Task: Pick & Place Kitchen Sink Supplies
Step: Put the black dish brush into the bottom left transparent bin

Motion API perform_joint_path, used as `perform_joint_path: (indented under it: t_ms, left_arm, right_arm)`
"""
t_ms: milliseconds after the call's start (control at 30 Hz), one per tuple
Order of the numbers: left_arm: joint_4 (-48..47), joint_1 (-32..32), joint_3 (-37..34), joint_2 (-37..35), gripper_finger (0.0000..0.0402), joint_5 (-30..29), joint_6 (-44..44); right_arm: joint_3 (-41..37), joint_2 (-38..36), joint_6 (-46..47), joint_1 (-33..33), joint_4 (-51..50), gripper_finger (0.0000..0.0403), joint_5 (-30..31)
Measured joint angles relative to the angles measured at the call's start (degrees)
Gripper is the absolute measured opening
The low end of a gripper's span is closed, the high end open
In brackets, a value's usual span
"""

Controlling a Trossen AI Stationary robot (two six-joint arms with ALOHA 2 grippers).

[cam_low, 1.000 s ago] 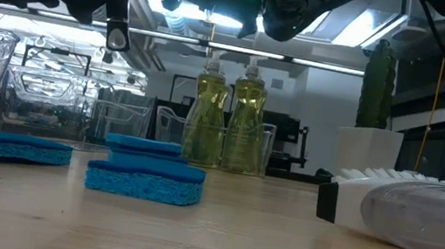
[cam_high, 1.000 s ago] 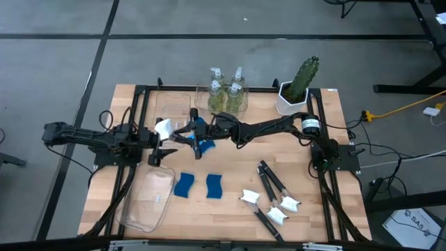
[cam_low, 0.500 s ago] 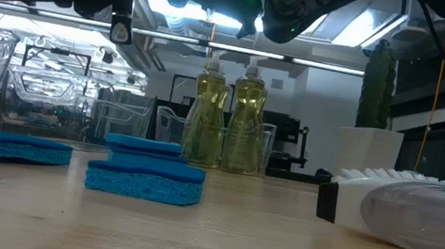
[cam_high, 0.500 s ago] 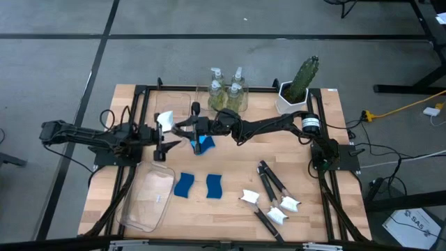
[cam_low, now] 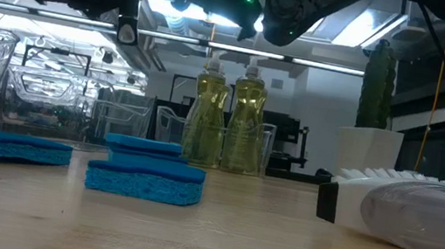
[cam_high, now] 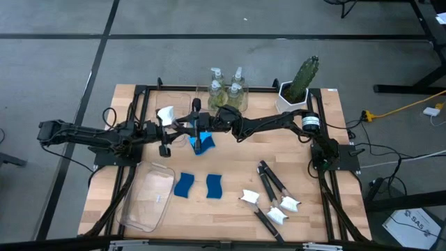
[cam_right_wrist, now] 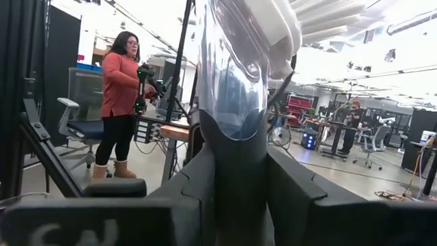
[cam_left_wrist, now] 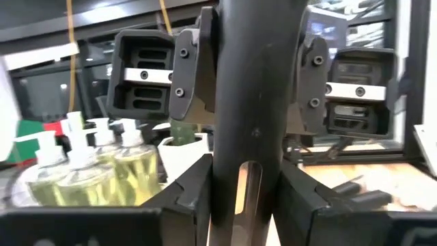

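**Describer:** Both grippers and the dish brush (cam_high: 165, 115) have drifted closer to the soap bottles (cam_high: 227, 96) since a second ago, and the left jaws have narrowed. From above, the left arm lies long and low. The left gripper (cam_high: 180, 130) meets the right gripper (cam_high: 197, 129) just in front of the bottles, with the brush's white head on the left arm's side.

**Reader:** And at table height?

**Describer:** Both arms are dark shapes cut off at the top edge, so no grip can be made out. The clear, yellow-green soap bottles (cam_low: 225, 120) stand behind the flat blue sponges (cam_low: 144, 176).

**Reader:** What do the wrists show?

**Describer:** In the left wrist view, the left gripper (cam_left_wrist: 242, 184) has its fingers pressed against both sides of the brush's smooth black slotted handle (cam_left_wrist: 249, 82). In the right wrist view, the right gripper (cam_right_wrist: 239, 171) is clamped on the black handle below the glossy clear neck. The brush hides only a middle strip of what lies beyond.
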Motion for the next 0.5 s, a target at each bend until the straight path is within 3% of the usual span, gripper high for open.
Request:
perform_joint_path:
  t_ms: [233,367,500]
  left_arm:
    - [-4.5,0.1,3.2,0.0,0.0107,-7.6,-0.6]
    - [-20.9,0.1,11.0,-0.4,0.0107,-14.8,-6.1]
    - [-38.6,0.1,22.0,-0.2,0.0107,-16.0,-14.6]
  right_arm:
    - [0.0,0.0,-0.7,-2.3,0.4,0.0154,-1.9]
    - [0.0,-0.2,0.9,-4.1,-0.3,0.0205,-3.3]
    - [0.0,-2.9,2.5,-5.0,-9.4,0.0265,-4.2]
